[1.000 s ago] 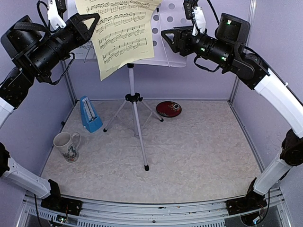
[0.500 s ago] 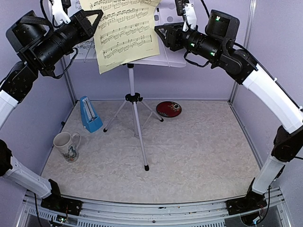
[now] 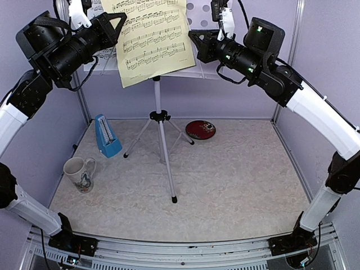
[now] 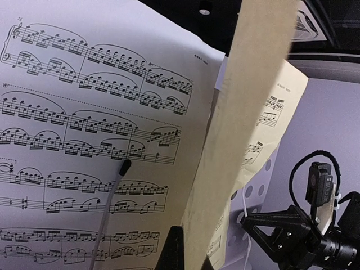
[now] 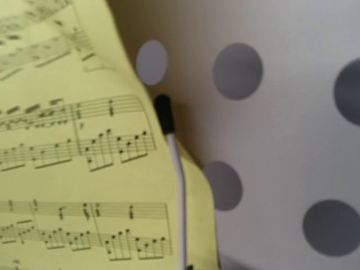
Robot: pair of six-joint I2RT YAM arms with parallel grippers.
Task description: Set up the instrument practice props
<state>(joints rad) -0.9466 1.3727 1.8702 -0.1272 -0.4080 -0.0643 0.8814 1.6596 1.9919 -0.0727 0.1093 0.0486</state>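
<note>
Pale mottled tabletop (image 3: 236, 180) holds a patterned mug (image 3: 79, 173), its inside unclear, a red plate (image 3: 200, 129) and the blue metronome (image 3: 107, 136) near the mug. My left gripper (image 3: 116, 23) pinches the yellow sheet (image 3: 152, 42) by its edge, up at the music stand (image 3: 205, 67), beside the white sheet (image 4: 84, 140). My right gripper (image 3: 196, 40) hovers by the opposite edge; it is shut.

An edge-on yellow music sheet (image 4: 247, 112) stands beside the white music sheet (image 4: 84, 140), which a black-tipped wire (image 4: 110, 205) crosses.
</note>
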